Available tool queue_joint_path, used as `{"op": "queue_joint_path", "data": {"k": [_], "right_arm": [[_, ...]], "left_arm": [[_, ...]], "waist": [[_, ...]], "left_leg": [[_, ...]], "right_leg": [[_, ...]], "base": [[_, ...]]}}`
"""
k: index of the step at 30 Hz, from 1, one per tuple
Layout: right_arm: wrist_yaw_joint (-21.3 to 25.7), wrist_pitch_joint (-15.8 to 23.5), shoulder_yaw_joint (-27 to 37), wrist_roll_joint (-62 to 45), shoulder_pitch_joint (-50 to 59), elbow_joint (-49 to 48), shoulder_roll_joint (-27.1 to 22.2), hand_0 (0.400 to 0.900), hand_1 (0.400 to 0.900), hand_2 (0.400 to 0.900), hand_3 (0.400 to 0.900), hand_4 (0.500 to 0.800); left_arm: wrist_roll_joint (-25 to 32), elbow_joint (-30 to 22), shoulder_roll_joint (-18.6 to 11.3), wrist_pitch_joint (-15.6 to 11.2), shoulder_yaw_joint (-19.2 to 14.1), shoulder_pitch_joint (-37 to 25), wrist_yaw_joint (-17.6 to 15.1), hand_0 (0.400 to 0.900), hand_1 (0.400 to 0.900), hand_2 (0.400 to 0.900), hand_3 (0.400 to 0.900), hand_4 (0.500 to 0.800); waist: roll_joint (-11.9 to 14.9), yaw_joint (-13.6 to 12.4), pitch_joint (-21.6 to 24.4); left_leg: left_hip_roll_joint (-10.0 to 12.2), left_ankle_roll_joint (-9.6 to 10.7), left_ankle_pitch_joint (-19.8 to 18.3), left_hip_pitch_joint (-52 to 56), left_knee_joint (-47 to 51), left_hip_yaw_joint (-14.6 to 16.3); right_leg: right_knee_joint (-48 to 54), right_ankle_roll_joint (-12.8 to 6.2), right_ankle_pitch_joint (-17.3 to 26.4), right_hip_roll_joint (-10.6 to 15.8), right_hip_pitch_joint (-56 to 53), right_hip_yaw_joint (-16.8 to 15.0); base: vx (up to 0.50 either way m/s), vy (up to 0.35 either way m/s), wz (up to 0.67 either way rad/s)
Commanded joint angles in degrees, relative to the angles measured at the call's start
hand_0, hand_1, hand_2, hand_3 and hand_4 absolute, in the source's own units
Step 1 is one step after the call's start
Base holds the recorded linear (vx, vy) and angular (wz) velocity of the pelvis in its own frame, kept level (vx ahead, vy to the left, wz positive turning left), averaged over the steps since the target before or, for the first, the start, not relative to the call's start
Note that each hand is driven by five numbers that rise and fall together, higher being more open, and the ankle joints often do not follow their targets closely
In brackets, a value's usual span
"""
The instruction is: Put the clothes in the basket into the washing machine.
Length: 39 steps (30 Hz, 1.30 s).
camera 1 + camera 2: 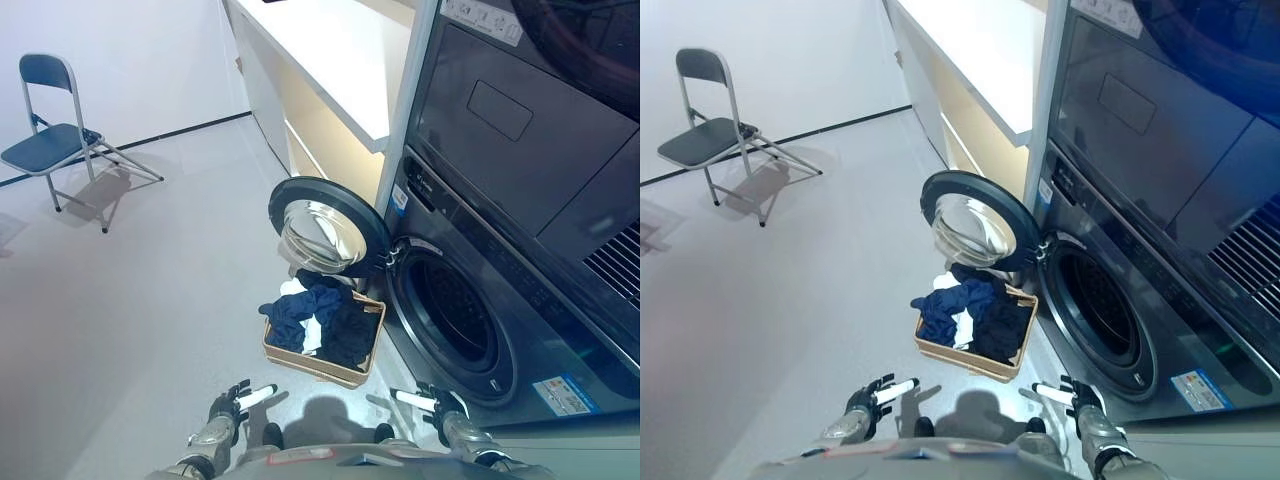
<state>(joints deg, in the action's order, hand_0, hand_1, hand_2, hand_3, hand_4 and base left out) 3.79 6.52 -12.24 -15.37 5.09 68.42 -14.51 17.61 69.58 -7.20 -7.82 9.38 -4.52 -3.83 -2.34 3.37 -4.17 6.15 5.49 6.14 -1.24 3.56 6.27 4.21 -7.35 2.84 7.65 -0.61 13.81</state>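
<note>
Both hands sat nearest the camera at the bottom edge: left hand [228, 407] at about 7 o'clock, right hand [432, 403] at about 5 o'clock, each low and forward with fingers straight and relaxed, white tips pointing inward toward each other, holding nothing. Neither touched the basket [300, 358], which stood on the floor [140, 320] at 6 o'clock between them and a bit farther out, just beside the washing machine [470, 330] drum opening at 4 o'clock. Clothes [318, 312] were all in the basket, heaped above its rim: dark blue and black pieces with a few white ones mixed in. Door [325, 228] hung open, swung out to the left behind the basket at roughly 12 o'clock from it, so the drum mouth looked unobstructed. Handling guess: load is soft, light, floppy, likely tangled, so a pinch on one edge may drag neighbours or drop pieces; better to curl fingers into the top of the heap and take a bunch. Basket itself looked stiff and light, may slide if pushed. White counter [330, 60] ran along at 1 o'clock, folding chair [55, 130] well apart at 10 o'clock. Nothing loaded yet, by my read.
</note>
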Motion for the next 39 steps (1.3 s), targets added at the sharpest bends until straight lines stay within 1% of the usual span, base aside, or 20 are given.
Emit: {"op": "queue_joint_path", "data": {"k": [1,3,4,5,6,8,9,10,11,12,14,16,18,20,21,25,29,32,35,39], "right_arm": [[2.49,5.07,-3.33,3.88,10.03,-8.61,-1.37,0.9,0.9,0.9,0.9,0.8],[3.69,5.87,-7.39,7.01,14.67,-17.36,-4.19,0.9,0.9,0.9,0.9,0.8],[4.26,6.01,-8.22,7.9,16.31,-18.47,-4.89,0.9,0.9,0.9,0.9,0.8],[4.26,6.01,-8.22,7.91,16.33,-18.45,-4.87,0.9,0.9,0.9,0.9,0.8],[5.21,6.01,-10.1,10.31,20.51,-20.74,-6.67,0.9,0.9,0.9,0.9,0.8],[5.79,6.05,-11.02,11.2,22.58,-20.5,-7.04,0.9,0.9,0.9,0.9,0.8],[6.39,5.9,-12.24,12.91,25.49,-20.92,-8.04,0.9,0.9,0.9,0.9,0.8],[8.47,5.28,-13.6,15.94,30.06,-21.57,-9.77,0.9,0.9,0.9,0.9,0.8],[9.64,5.1,-13.98,17.39,32.83,-20.64,-10.59,0.9,0.9,0.9,0.9,0.8],[9.66,5.15,-14.03,17.39,33.01,-20.49,-10.56,0.9,0.9,0.9,0.9,0.8],[12.09,4.65,-14.05,19.06,39.52,-17.11,-13.6,0.9,0.9,0.9,0.9,0.8],[14.52,4.44,-14.14,20.2,44.16,-11.34,-15.35,0.9,0.9,0.9,0.9,0.8],[15.62,4.15,-15.98,21.21,51.37,-4.76,-18.45,0.9,0.9,0.9,0.9,0.8],[16.37,3.94,-16.93,22.05,53.69,-0.62,-19.23,0.9,0.9,0.9,0.9,0.8],[16.91,3.47,-17.73,22.82,55.56,1.01,-20.27,0.9,0.9,0.9,0.9,0.8],[18.79,2.14,-19.1,25.32,59.11,6.65,-22.23,0.9,0.9,0.9,0.9,0.8],[18.88,1.12,-20.51,26.49,60.75,8.34,-22.78,0.9,0.9,0.9,0.9,0.8],[17.84,0.5,-21.81,27.66,61.32,8.45,-22.88,0.9,0.9,0.9,0.9,0.8],[18.09,-0.09,-22.78,29.23,62.17,8.95,-22.35,0.9,0.9,0.9,0.9,0.8],[18.16,-0.89,-23.05,30.43,62.95,9.5,-22.37,0.9,0.9,0.9,0.9,0.8]], "left_arm": [[4.1,-6.48,-1.76,-5.83,1.13,-7.38,-2.43,0.9,0.9,0.9,0.9,0.8],[6.28,-16.0,-3.67,-7.84,3.23,-8.47,-3.83,0.9,0.9,0.9,0.9,0.8],[6.63,-19.59,-4.34,-8.43,3.92,-8.6,-4.41,0.9,0.9,0.9,0.9,0.8],[6.62,-19.7,-4.36,-8.37,3.92,-8.56,-4.45,0.9,0.9,0.9,0.9,0.8],[7.71,-24.9,-5.01,-9.14,4.98,-9.0,-5.0,0.9,0.9,0.9,0.9,0.8],[7.89,-26.64,-5.37,-9.63,4.93,-9.48,-5.72,0.9,0.9,0.9,0.9,0.8],[8.33,-30.02,-5.91,-10.45,4.91,-10.1,-6.6,0.9,0.9,0.9,0.9,0.8],[8.23,-35.75,-6.93,-11.2,5.15,-11.76,-8.23,0.9,0.9,0.9,0.9,0.8],[7.75,-38.63,-7.37,-11.68,5.11,-12.76,-9.36,0.9,0.9,0.9,0.9,0.8],[7.69,-38.74,-7.35,-11.59,5.04,-12.79,-9.43,0.9,0.9,0.9,0.9,0.8],[6.41,-46.15,-8.96,-12.68,5.0,-15.06,-11.47,0.9,0.9,0.9,0.9,0.8],[2.8,-50.67,-10.95,-13.36,6.09,-17.32,-13.57,0.9,0.9,0.9,0.9,0.8],[1.45,-53.95,-12.28,-14.43,7.43,-21.41,-15.42,0.9,0.9,0.9,0.9,0.8],[1.8,-56.85,-12.47,-14.79,7.84,-22.74,-16.59,0.9,0.9,0.9,0.9,0.8],[2.53,-58.51,-12.7,-15.27,7.89,-23.31,-17.23,0.9,0.9,0.9,0.9,0.8],[3.72,-65.19,-13.35,-16.75,7.66,-24.83,-19.79,0.9,0.9,0.9,0.9,0.8],[5.51,-68.91,-13.22,-17.09,7.58,-25.53,-21.34,0.9,0.9,0.9,0.9,0.8],[6.15,-71.86,-13.27,-17.1,7.69,-25.04,-21.18,0.9,0.9,0.9,0.9,0.8],[6.92,-72.93,-13.74,-17.07,7.55,-24.58,-21.74,0.9,0.9,0.9,0.9,0.8],[7.2,-74.75,-14.7,-17.13,7.67,-23.34,-21.93,0.9,0.9,0.9,0.9,0.8]], "waist": [[3.59,-0.39,-8.47],[4.24,-1.48,-12.88],[4.36,-1.87,-13.29],[4.35,-1.8,-13.04],[4.62,-2.83,-14.63],[4.77,-3.29,-15.0],[4.86,-3.9,-16.28],[5.03,-4.95,-18.67],[4.98,-5.46,-19.63],[4.96,-5.4,-19.39],[4.36,-6.89,-21.52],[3.6,-8.13,-21.92],[2.75,-9.3,-21.98],[2.07,-10.0,-21.48],[1.58,-10.55,-21.01],[-0.04,-12.34,-20.49],[-0.97,-13.36,-20.62],[-1.36,-13.55,-20.87],[-1.83,-13.65,-21.19],[-3.88,-14.21,-22.87]], "left_leg": [[-2.4,-1.24,-6.33,-1.81,-5.65,-0.32],[-1.76,-1.09,-6.24,-9.47,-10.46,-1.86],[-1.7,-0.95,-6.09,-11.94,-11.6,-2.25],[-1.71,-0.95,-6.15,-12.36,-11.82,-2.32],[-1.53,-0.93,-5.41,-16.27,-12.67,-3.12],[-1.47,-0.91,-5.19,-18.54,-13.13,-3.56],[-1.45,-0.87,-5.07,-21.4,-14.51,-3.96],[-1.36,-0.81,-4.99,-26.76,-17.47,-4.75],[-1.6,-0.83,-5.25,-30.18,-19.61,-5.34],[-1.57,-0.81,-5.84,-30.93,-20.49,-5.39],[-2.35,-1.12,-6.95,-38.83,-25.62,-6.62],[-2.74,-1.26,-7.87,-45.58,-29.99,-7.9],[-3.27,-1.76,-9.76,-52.54,-35.61,-8.66],[-3.81,-2.28,-11.29,-58.53,-40.76,-9.21],[-4.04,-2.21,-14.21,-60.44,-43.77,-9.74],[-5.46,-2.9,-17.04,-70.37,-52.81,-9.84],[-6.36,-3.7,-18.89,-76.86,-59.14,-10.02],[-6.86,-4.03,-19.9,-80.59,-62.71,-10.6],[-7.42,-4.33,-20.61,-84.11,-66.02,-10.75],[-8.11,-4.42,-20.93,-85.73,-68.9,-11.52]], "right_leg": [[-6.78,-1.6,0.14,1.7,5.47,0.35],[-13.09,-1.33,-0.64,2.85,13.66,0.66],[-13.96,-1.32,-0.61,3.17,15.58,1.05],[-14.1,-1.32,-0.66,3.21,15.93,1.09],[-15.17,-1.33,-0.32,3.57,19.89,1.66],[-15.95,-1.32,-0.26,3.66,22.26,1.89],[-17.56,-1.35,-0.29,4.04,25.15,1.99],[-20.87,-1.3,-0.68,4.95,30.16,2.3],[-22.98,-1.15,-1.21,5.4,33.07,2.37],[-23.79,-1.16,-1.74,5.5,33.77,2.3],[-29.14,-0.88,-2.86,6.92,40.7,2.6],[-34.07,-0.52,-4.26,7.45,47.38,1.78],[-40.47,-0.14,-6.48,8.88,54.26,1.44],[-45.92,0.45,-8.09,9.53,60.26,1.05],[-49.36,-0.21,-10.78,9.91,62.45,0.6],[-58.8,1.02,-14.44,12.36,73.37,-2.16],[-65.7,1.64,-16.67,13.38,81.02,-4.13],[-70.22,1.89,-18.26,13.7,85.47,-5.8],[-74.35,2.31,-19.26,14.31,89.46,-6.9],[-77.36,2.35,-20.33,14.64,90.56,-7.39]], "base": [[-0.27,0.0,0.09],[-0.3,-0.043,0.22],[-0.22,-0.043,0.23],[-0.15,-0.035,0.26],[-0.12,-0.029,0.18],[-0.14,-0.024,0.2],[-0.28,-0.059,0.37],[-0.34,-0.079,0.45],[-0.25,-0.071,0.36],[-0.17,-0.044,0.32],[-0.22,-0.06,0.41],[-0.21,-0.018,0.29],[-0.15,-0.01,0.24],[-0.05,-0.001,0.13],[0.02,-0.008,0.14],[-0.01,-0.009,0.08],[0.0,-0.004,0.01],[0.0,-0.004,0.05],[0.0,-0.007,0.07],[-0.01,0.005,0.08]]}}
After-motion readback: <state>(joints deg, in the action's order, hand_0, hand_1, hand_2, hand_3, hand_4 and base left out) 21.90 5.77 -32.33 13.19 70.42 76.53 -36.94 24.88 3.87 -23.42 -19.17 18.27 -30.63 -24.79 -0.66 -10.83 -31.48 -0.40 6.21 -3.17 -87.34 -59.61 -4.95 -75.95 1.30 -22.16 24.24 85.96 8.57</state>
